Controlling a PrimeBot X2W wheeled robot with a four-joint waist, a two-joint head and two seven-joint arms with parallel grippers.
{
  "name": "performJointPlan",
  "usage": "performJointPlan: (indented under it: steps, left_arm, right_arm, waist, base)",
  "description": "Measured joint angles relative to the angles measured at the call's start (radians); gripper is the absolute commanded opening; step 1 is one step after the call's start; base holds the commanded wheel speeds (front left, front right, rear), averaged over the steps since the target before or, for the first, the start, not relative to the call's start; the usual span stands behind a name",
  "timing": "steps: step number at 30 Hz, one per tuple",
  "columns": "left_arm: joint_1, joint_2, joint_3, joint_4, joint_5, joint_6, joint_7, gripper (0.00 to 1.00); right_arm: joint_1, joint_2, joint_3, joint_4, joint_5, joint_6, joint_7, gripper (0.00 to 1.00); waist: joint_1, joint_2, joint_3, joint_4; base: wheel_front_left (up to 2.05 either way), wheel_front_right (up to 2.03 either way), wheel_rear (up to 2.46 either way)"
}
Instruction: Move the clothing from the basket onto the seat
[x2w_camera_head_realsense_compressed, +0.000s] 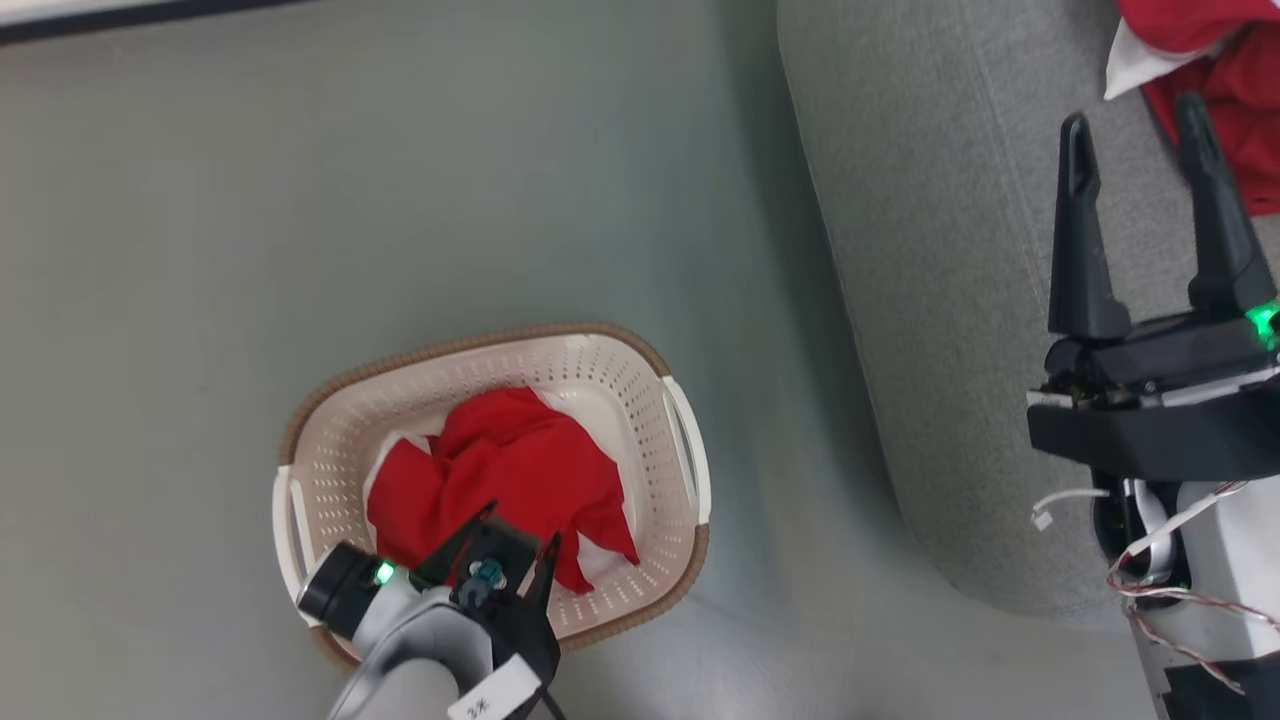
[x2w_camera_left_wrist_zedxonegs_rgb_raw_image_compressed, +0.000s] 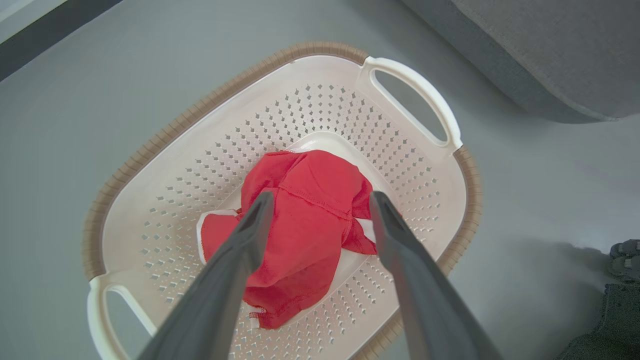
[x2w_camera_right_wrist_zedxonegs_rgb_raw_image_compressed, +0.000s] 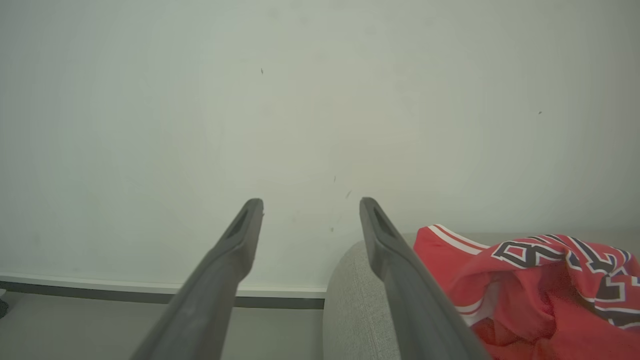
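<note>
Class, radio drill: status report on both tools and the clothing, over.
Left tool open over red garment in basket. Right tool open, empty, above sofa. Jersey lies on sofa. No obstruction seen.

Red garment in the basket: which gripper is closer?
Left. The left gripper hangs open just above the red garment; the right gripper is away over the grey sofa.

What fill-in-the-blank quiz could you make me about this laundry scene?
A crumpled red garment lies in the cream-white perforated plastic basket with the ____ woven-look rim.
The basket stands on the grey ____, beside the light-grey fabric sofa.
The left arm's jaws stand ____, pointing at that garment.
Missing: brown; floor; open.
</note>
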Motion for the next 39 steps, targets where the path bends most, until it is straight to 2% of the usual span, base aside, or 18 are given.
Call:
performJointPlan:
  steps: [19,31,39]
  left_arm:
    - [-0.264,-0.001,0.003,0.149,0.041,0.009,0.018,1.0]
    - [-0.378,0.011,0.0,0.241,0.074,0.017,0.042,1.0]
    - [-0.43,0.011,-0.002,0.297,0.088,0.032,0.042,1.0]
  right_arm:
    - [-0.152,-0.007,-0.043,-0.068,0.0,0.0,-0.009,1.0]
    - [-0.213,-0.012,-0.055,-0.076,-0.001,0.0,-0.025,1.0]
    - [-0.232,-0.012,-0.049,-0.072,-0.003,0.0,-0.034,1.0]
  waist:
    - [-0.0001,0.0,0.268,-0.024]
    - [0.0,0.0,0.402,-0.018]
    - [-0.0001,-0.0002,0.454,-0.011]
  base:
    - [0.0,0.0,0.0]
    - [0.0,0.0,0.0]
    - [0.0,0.0,0.0]
